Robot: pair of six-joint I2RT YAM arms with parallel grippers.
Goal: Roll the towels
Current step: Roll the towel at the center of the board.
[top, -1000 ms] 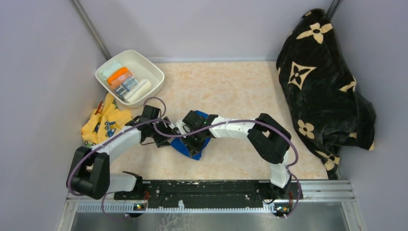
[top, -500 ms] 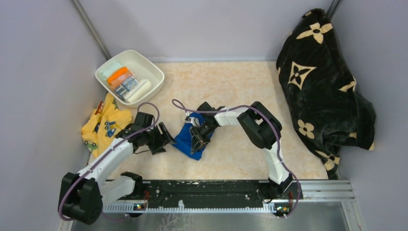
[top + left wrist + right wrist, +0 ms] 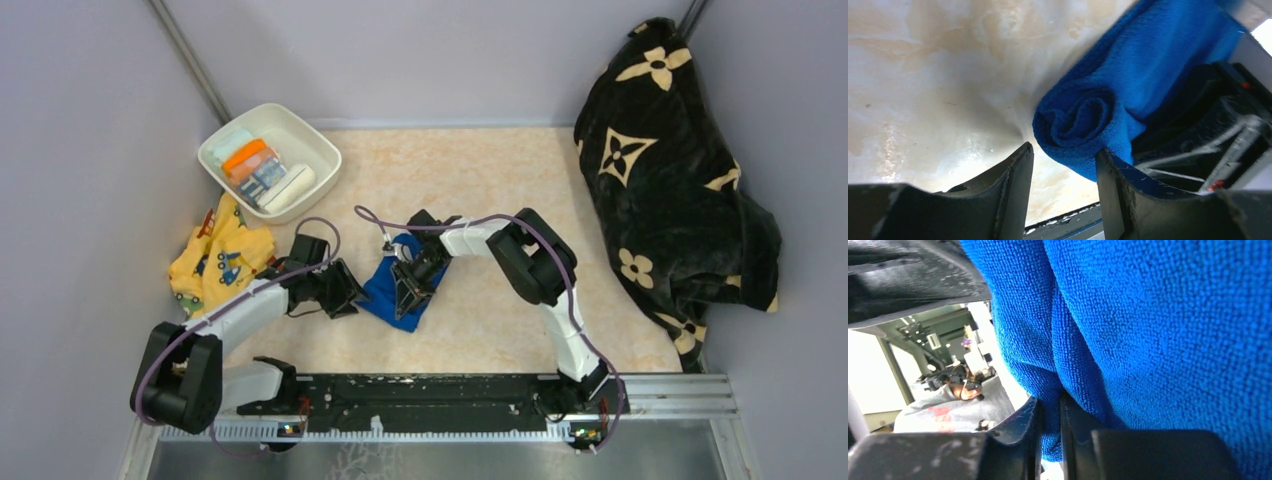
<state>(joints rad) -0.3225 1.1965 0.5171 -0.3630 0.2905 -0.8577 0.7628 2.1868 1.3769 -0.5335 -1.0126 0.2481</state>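
Blue towel (image 3: 1158,330), one fold pinched in the nearly closed jaws of the right gripper (image 3: 1050,412), lies half-rolled on the table (image 3: 500,170), left of centre. The left gripper (image 3: 1063,155) stands open at its coiled end. Soft, light and limp, the roll looks apt to unwind; the coil's outer layers seem the place to grip. Its far end is hidden behind the right gripper.

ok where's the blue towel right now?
Top view: the blue towel lies on the table left of centre, between the left gripper and the right gripper, whose fingers pinch a fold of it.
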